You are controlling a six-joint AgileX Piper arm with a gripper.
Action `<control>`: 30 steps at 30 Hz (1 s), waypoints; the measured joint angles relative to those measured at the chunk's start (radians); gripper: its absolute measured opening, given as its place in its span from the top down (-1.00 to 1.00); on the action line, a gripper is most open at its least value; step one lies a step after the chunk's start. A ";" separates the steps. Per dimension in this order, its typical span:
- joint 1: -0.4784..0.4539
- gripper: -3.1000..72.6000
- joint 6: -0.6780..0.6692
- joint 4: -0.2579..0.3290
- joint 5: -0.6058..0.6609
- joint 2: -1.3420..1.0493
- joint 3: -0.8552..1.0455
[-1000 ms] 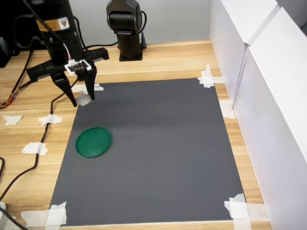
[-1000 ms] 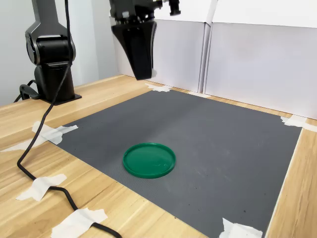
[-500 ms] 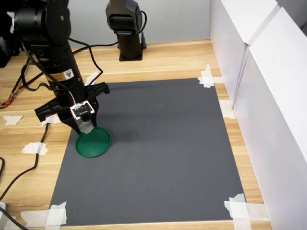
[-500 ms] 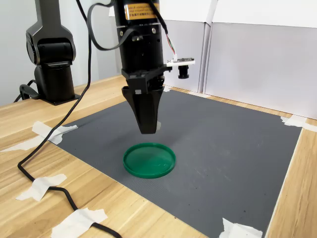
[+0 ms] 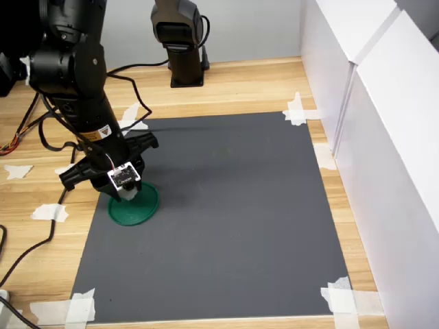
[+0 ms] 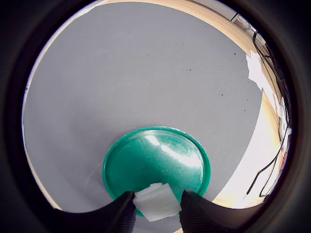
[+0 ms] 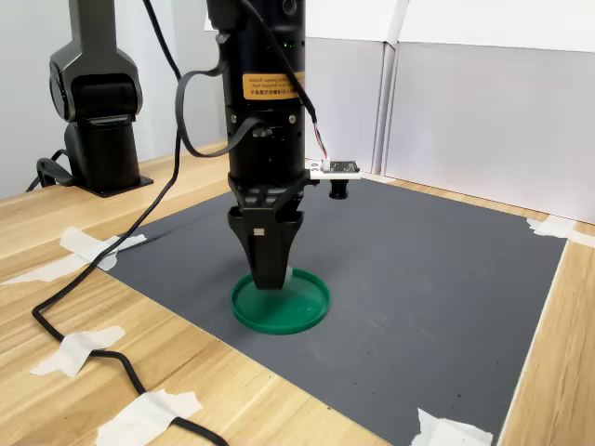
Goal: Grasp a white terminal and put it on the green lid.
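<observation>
The green lid (image 5: 135, 206) (image 7: 296, 309) (image 6: 155, 162) lies flat near one edge of the dark grey mat. My gripper (image 5: 129, 195) (image 7: 271, 279) (image 6: 155, 206) points straight down at the lid, its tips just above or on it. Between the two dark fingers (image 6: 119, 211) sits the white terminal (image 6: 156, 201), a small white block held over the lid's middle. In both exterior views the arm and fingers hide most of the terminal.
The grey mat (image 5: 226, 219) is taped to a wooden table at its corners (image 5: 343, 295). A black cable (image 7: 84, 325) trails over the wood beside the mat. White walls (image 5: 384, 137) stand along the first exterior view's right. A second black arm base (image 5: 182, 48) stands at the back.
The arm came down over the green lid. The gripper tips now reach the lid, still shut on the terminal.
</observation>
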 joint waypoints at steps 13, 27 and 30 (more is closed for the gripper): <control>0.000 -0.40 -0.004 -0.003 -0.009 -0.001 0.000; 0.000 -0.49 0.074 0.046 -0.009 -0.206 0.000; 0.000 -0.20 0.085 0.090 -0.009 -0.297 0.000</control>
